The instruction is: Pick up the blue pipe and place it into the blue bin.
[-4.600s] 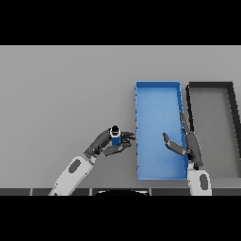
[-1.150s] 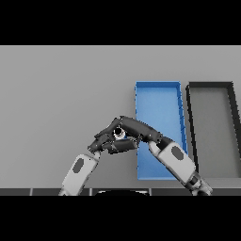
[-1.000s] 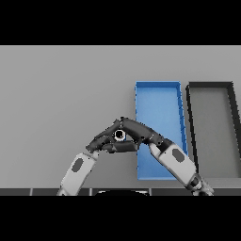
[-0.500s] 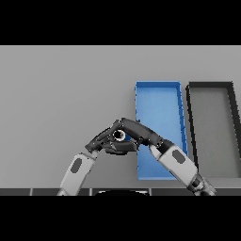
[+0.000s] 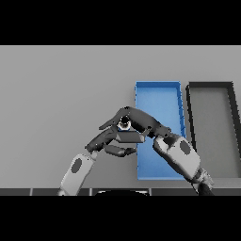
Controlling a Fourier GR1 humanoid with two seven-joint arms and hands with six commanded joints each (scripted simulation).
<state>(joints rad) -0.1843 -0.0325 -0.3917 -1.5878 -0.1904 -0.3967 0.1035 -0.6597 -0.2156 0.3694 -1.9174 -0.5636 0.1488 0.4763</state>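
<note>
Grey table surface (image 5: 56,94) fills most of the head view, and two bins are seen on its right part: the blue bin (image 5: 157,87), long and open-topped, and just right of it a dark grey bin (image 5: 210,86) of like shape, the two lying side by side with a narrow gap between them. The blue pipe (image 5: 124,124) is seen just left of the blue bin's left wall, outside the bin, with its round opening turned up toward the view; only its top end is shown, the rest being hidden by fingers. Both hands are met at the pipe. The left hand (image 5: 106,139) is brought in from the lower left, its fingers curled toward the pipe from the near-left side, and its thumb is seen lower, bent toward the bin's wall. The right hand (image 5: 143,123) is reached across the near left part of the blue bin from the lower right, and its fingers are curled over and around the pipe's far side. Whether the pipe rests on the table or is lifted cannot be told.
</note>
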